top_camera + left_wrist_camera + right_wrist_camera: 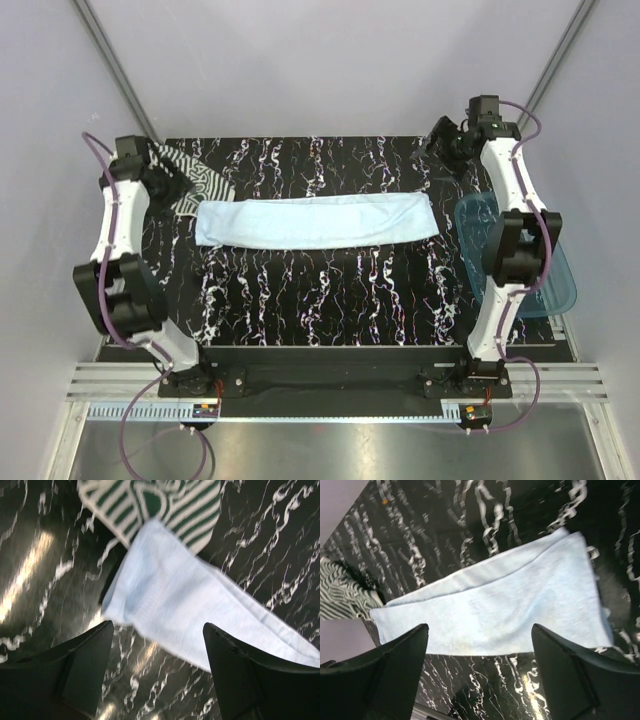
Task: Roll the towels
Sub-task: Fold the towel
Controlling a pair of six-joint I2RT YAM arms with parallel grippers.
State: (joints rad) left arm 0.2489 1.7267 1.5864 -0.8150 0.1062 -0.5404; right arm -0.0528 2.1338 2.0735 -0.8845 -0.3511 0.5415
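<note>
Blue towel point(315, 221) flat, long axis left-right across table point(330, 300).

A black surface point(330, 290) veined with white fills the middle of the top view. At its 3 o'clock edge sits a translucent blue tray point(562, 285), its outer side hanging past the edge. A silver slotted rail point(100, 380) runs along 6 o'clock, with a shiny metal sheet point(330, 450) below it. Two grey bars point(115, 65) slant away at 11 and 1 o'clock against pale walls point(330, 60).
</note>
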